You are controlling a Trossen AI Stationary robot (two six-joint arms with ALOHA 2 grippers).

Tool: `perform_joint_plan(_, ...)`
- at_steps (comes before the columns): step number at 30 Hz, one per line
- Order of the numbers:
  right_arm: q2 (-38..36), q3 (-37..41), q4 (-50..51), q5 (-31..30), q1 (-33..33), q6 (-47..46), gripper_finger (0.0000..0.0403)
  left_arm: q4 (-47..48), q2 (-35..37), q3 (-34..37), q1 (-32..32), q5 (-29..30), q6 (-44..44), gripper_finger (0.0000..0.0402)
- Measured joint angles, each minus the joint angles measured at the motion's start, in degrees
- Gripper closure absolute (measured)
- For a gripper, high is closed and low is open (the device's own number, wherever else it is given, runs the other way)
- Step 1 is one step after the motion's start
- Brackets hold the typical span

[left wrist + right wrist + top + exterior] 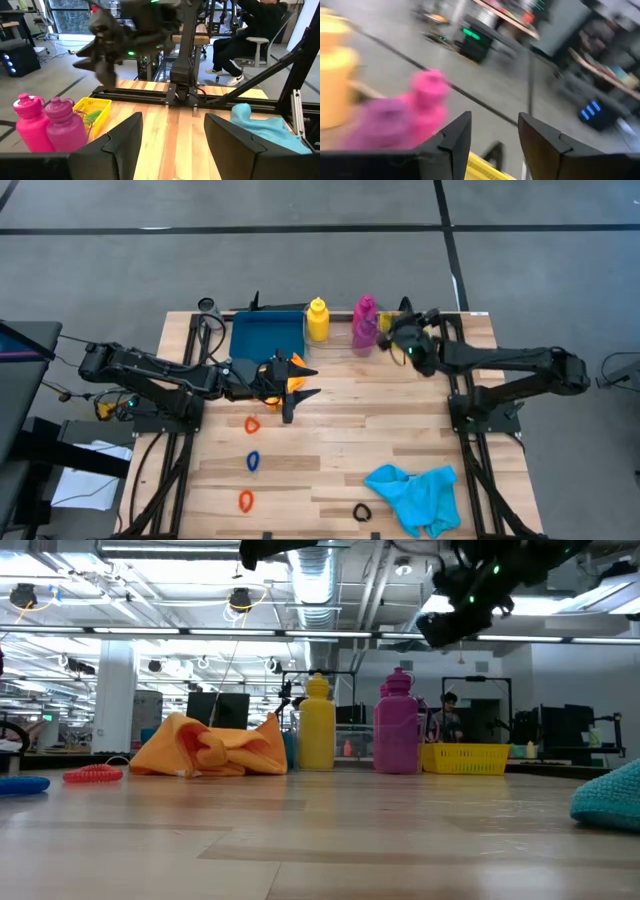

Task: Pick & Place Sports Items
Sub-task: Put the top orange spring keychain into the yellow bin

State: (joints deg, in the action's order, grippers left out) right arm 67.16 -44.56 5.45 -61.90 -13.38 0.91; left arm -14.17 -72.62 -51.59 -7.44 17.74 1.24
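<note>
Cyan cloth (415,493), the biggest loose item, lies crumpled at the near right corner of the desk (400,420) and sits closest to the low camera; it looks untouched. Next in size, the orange cloth (210,747) is heaped on the desk just in front of the blue tray (266,335), not in it, with the left gripper (290,385) hovering above it, fingers spread moderately wide and holding nothing.

Along the far edge stand the bottles: the yellow bottle (317,319) upright just right of the tray, then the magenta bottle (364,321). The left wrist view shows a second pinkish bottle (31,122) pressed against it, which I take to be the purple one, though the colour is hard to tell. Beside them is the small yellow bin (465,756). The right gripper (408,345) hangs in the air near the magenta bottle and the bin, fingers parted about halfway and empty.

Smallest are the elastic rings: an orange ring (251,424), a blue ring (253,461) and another orange ring (245,500) in a line at the left, and a dark ring (361,512) near the cyan cloth.

My judgement: the tray appears empty, so nearly all the placing is left, and where the bottles should end up I cannot tell.
</note>
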Motion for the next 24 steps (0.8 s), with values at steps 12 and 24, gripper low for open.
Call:
perform_joint_plan(12, 0.0, 0.0, 2.0, 40.3, 24.4, 10.6, 0.0249, 1.3, 0.2, 0.0, 0.0, 0.0, -2.5, 0.0192)
perform_joint_plan(24, 10.0, -0.1, -5.2, 62.8, 34.3, 4.9, 0.0249, 1.0, -0.2, 0.0, 0.0, 0.0, -2.5, 0.0192)
